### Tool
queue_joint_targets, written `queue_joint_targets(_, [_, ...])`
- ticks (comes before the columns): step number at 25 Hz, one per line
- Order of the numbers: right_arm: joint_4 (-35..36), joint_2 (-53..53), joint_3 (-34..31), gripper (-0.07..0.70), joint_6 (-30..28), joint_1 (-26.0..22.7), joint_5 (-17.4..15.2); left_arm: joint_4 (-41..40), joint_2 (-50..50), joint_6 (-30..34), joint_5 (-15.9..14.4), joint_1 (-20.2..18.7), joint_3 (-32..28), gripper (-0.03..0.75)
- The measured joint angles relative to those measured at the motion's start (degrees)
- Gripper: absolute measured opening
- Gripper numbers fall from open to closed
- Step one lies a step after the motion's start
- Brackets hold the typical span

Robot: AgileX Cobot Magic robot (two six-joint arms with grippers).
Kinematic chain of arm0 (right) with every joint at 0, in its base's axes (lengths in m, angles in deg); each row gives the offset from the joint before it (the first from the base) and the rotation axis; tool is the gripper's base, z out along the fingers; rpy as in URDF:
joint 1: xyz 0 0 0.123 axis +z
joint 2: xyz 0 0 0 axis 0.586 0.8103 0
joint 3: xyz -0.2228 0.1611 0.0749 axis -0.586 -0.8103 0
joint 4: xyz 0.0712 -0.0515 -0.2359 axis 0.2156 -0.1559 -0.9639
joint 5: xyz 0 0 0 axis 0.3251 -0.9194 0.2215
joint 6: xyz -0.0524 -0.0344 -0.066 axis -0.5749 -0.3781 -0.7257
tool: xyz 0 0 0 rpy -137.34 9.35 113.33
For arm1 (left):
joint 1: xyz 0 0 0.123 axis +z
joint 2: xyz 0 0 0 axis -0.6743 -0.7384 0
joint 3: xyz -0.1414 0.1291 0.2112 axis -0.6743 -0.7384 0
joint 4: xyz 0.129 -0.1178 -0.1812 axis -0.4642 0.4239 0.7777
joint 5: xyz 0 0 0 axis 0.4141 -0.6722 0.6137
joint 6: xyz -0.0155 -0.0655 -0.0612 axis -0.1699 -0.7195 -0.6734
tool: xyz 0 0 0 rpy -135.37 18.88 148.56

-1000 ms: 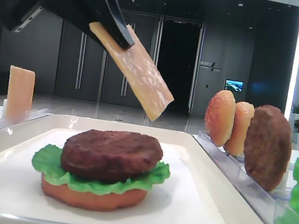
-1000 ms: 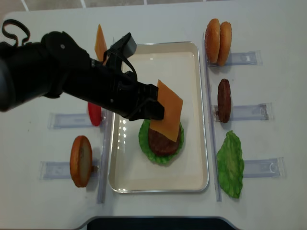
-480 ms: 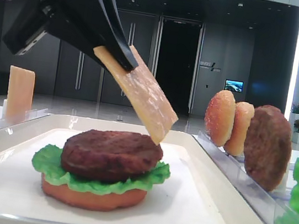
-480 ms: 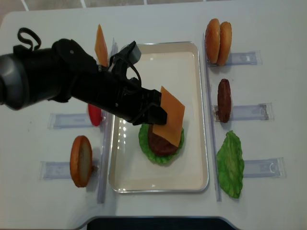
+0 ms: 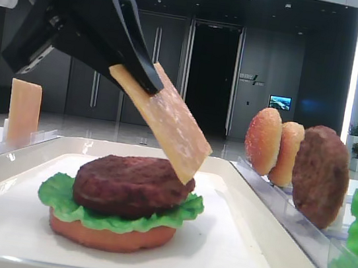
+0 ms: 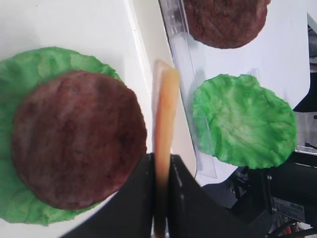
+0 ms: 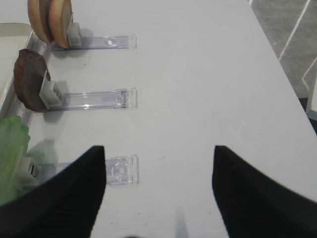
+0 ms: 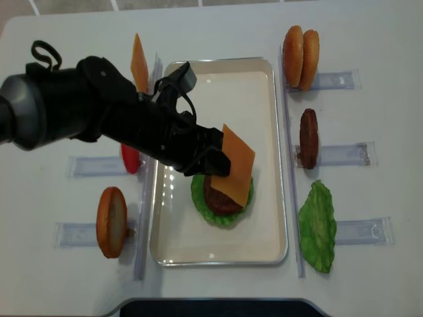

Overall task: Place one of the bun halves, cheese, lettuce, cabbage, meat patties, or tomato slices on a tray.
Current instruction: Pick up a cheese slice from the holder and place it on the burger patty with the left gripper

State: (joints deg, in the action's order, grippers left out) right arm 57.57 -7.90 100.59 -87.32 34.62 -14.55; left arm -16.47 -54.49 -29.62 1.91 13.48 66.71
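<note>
— How does your cheese slice (image 8: pixel 235 166) sit?

— Tilted, its long axis running from 10 o'clock down to 4 o'clock; the low corner just meets the meat patty (image 5: pixel 133 185) stacked on lettuce (image 5: pixel 57 197) and a bun half (image 5: pixel 111 235) in the tray (image 8: pixel 268 132).

— And your fingers?

— Your left gripper (image 8: pixel 213 160) is clamped on the slice's upper edge. Your right gripper (image 7: pixel 158 193) stands apart over bare table, holding nothing.

Left arm (image 8: pixel 86 119) angled downward, jaws clamped; right gripper (image 7: pixel 158 193) jaws apart.
</note>
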Motion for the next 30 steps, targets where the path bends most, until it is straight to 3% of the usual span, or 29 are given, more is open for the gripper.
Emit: queue_joint_targets(30, [0.0, 0.0, 0.0, 0.470, 0.0, 0.0, 0.0, -1.9, -1.1, 0.4, 0.2, 0.0, 0.0, 0.058])
